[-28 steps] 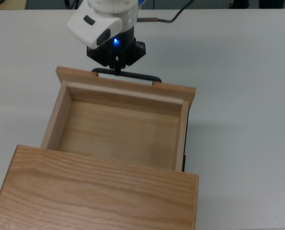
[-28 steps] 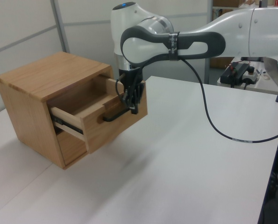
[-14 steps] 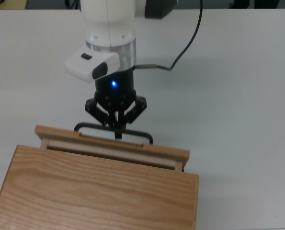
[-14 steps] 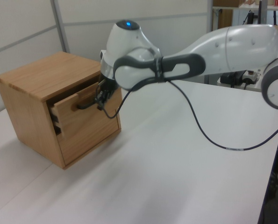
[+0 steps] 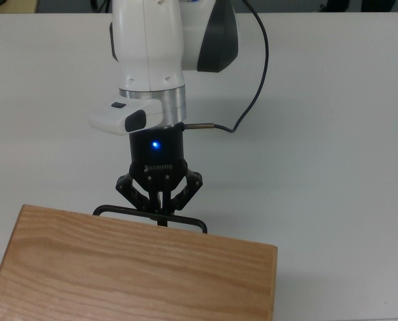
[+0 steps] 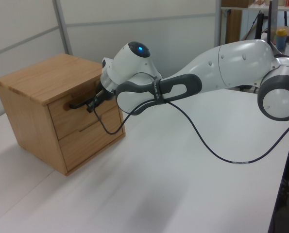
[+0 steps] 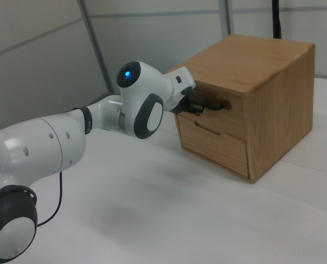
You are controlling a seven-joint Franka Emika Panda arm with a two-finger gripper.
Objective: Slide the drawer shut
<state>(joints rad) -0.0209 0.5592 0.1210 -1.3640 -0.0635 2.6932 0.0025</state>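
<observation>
The gripper is seen at the black bar handle, its fingers drawn together around the middle of the bar, so the handle is judged to be grasped. In the top view the handle runs just beyond the far edge of the cabinet top, and nothing of the drawer's tray shows past that edge. In the left view the drawer sits in the upper slot of the cabinet, its front panel level with the lower front beneath it; the right view shows the same flush face, with the handle standing out from it. The arm reaches in low from the left view's right, over the white desk, and a dark cable hangs from it in a loop above the desk surface.

The sliding itself is judged to be complete or all but complete, since no gap is visible at the front. What remains would be a release of the handle and a straight withdrawal away from the panel, made without dragging the bar, so that the drawer is not pulled out again.
</observation>
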